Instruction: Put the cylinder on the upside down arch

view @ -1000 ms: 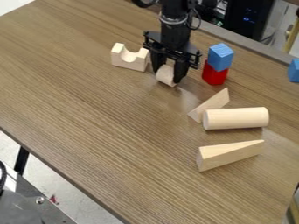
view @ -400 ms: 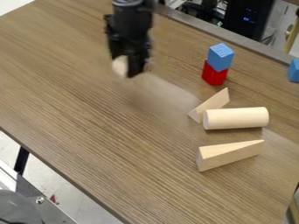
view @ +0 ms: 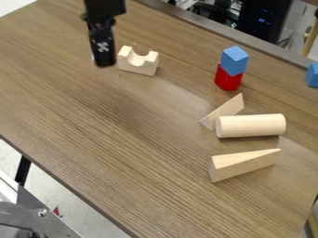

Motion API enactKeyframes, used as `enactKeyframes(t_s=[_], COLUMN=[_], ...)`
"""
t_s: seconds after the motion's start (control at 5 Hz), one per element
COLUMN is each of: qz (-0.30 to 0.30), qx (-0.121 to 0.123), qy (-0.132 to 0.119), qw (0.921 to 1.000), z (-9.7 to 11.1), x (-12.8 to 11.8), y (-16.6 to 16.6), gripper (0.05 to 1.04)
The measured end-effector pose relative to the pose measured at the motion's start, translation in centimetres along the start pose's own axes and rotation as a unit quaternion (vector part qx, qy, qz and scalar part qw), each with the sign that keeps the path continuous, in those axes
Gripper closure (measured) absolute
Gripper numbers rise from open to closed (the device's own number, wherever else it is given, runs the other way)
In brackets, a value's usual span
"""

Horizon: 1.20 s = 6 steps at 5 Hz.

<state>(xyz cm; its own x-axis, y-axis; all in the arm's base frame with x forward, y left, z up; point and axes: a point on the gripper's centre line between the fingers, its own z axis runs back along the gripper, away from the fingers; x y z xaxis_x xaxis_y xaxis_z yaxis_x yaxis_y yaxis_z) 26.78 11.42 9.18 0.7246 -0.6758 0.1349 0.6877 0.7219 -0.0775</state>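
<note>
We can't tell whether the tool [view: 103, 56] is open or holding anything; lowering it off-centre could tip the arch [view: 138, 66]

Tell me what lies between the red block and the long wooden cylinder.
In the camera view, a triangular wooden block lies between the red block and the long cylinder.

Looks like a lab to me: robot arm [view: 102, 32] at upper left over a wood-grain desk [view: 155, 176] with plain test blocks, plus a black computer case [view: 264, 21] with blue lights, upper right.
</note>
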Motion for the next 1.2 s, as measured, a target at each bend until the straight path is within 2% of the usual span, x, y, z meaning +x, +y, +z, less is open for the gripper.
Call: enactKeyframes(t_s=[0.2, 0.4, 0.6, 0.8, 1.2], qz=[-0.031, -0.031, -0.035, -0.032, -0.068], qx=[0.012, 0.034, 0.041, 0.036, 0.019], qy=[-0.040, -0.072, -0.081, -0.079, -0.111], qw=[0.9987, 0.9964, 0.9953, 0.9957, 0.9913], z=[0.1, 0.8, 0.4, -0.8, -2.2], x=[0.8, 2.1, 3.3, 3.5, 4.3], y=[0.7, 2.0, 3.4, 4.4, 5.0], gripper=[0.503, 0.503, 0.503, 0.503, 0.503])
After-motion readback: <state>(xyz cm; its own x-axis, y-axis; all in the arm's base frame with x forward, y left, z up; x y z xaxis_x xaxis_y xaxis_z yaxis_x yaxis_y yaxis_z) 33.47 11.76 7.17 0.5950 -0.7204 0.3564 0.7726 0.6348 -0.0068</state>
